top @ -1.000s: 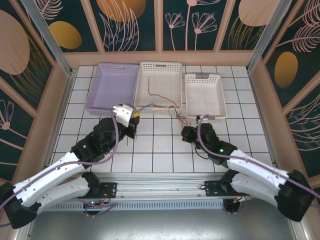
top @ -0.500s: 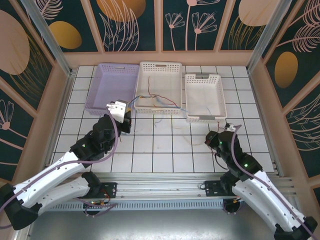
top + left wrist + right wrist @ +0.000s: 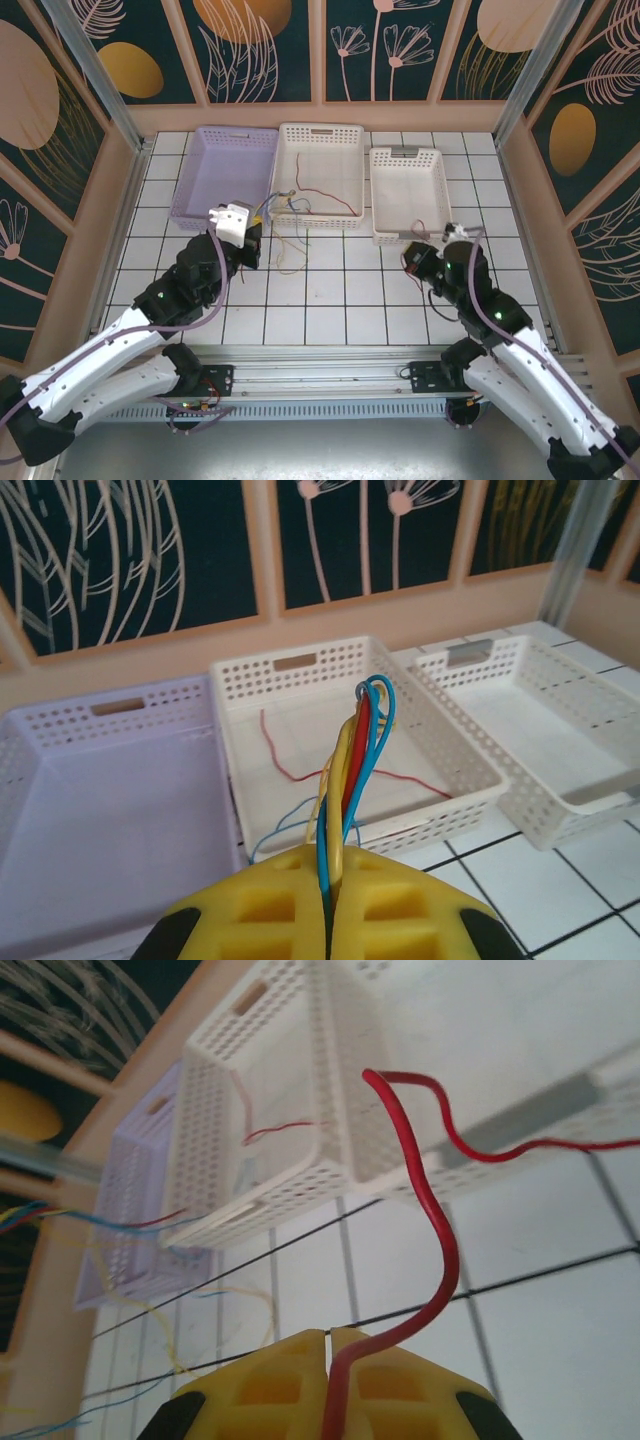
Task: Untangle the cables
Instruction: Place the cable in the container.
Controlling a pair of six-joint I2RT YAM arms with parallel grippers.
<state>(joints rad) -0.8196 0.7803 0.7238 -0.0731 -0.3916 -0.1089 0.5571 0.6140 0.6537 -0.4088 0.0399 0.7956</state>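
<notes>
top / cables: cable bundle (image 3: pixel 272 207) drapes over the near rim of the middle basket (image 3: pixel 318 160). One red strand (image 3: pixel 325 192) lies inside it, with thin loose ends on the surface (image 3: pixel 330 300) just in front.
top / left jaws: at the basket's near-left corner, on the bundle's end.
top / right jaws: well off its near-right corner.
left wrist / left jaws: pinched shut on blue, yellow and red strands together, basket straight ahead.
right wrist / right jaws: pinched shut on a single red cable (image 3: pixel 440 1260), basket beyond to the left.
progress: my read is one red looks separated. The blue/yellow/red bunch is unsorted, so most of the work is left.
</notes>
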